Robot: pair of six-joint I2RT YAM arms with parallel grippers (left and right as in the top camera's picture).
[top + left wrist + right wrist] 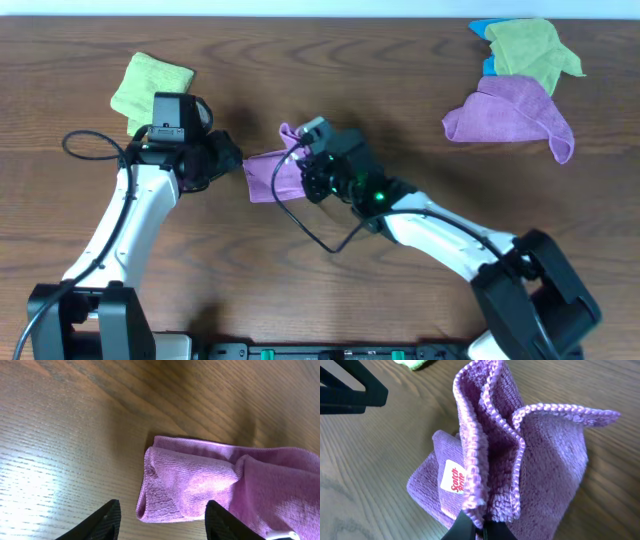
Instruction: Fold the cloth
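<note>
I have the soft purple-magenta microfibre cloth (266,178) lying partly folded in the middle of the dark wooden bench (400,60). My right jaws are pinching its bunched hem, holding that end up in pleats. A white label with red lettering (454,481) shows on the layer beneath. My left jaws are part open, black fingers (107,522) flanking the cloth's folded left end; I can't tell if they touch it. A light green cloth (150,85) lies behind the left arm, and a paler purple cloth (510,118) far right.

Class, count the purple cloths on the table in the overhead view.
2: the cloth at centre, pinched by the right gripper; a paler cloth at upper right. Arms may hide more.
</note>
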